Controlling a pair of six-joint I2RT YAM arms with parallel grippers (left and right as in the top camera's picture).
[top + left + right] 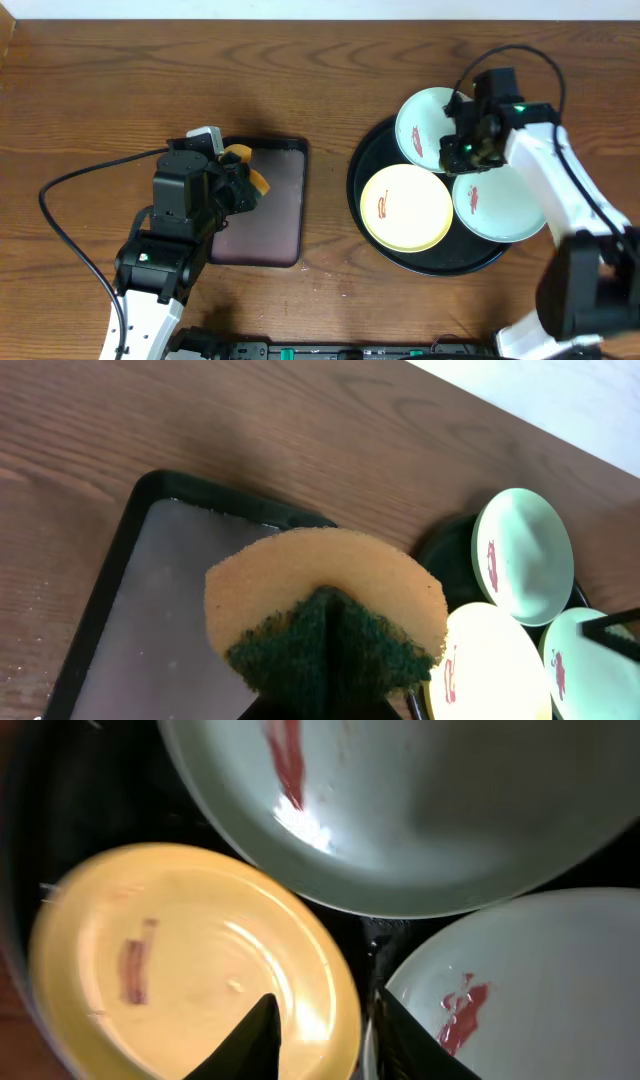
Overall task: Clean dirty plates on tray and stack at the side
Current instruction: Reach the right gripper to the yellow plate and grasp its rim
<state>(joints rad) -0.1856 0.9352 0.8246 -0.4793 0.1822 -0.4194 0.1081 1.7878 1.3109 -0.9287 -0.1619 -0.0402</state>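
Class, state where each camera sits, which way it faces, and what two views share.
Overhead: above the table, looking straight down; left arm and right arm show.
Left wrist: over the rectangular tray, facing the plates; the left end effector pinches a sponge at bottom.
Right wrist: close above the plates; own fingertips show.
Shared: the yellow plate.

The left arm is folded at the elbow, and the left end effector (242, 188) is clamped tight on a folded sponge (330, 590). The right arm stretches forward with its wrist pitched down, the right end effector (325, 1010) narrowly parted (grip unclear)
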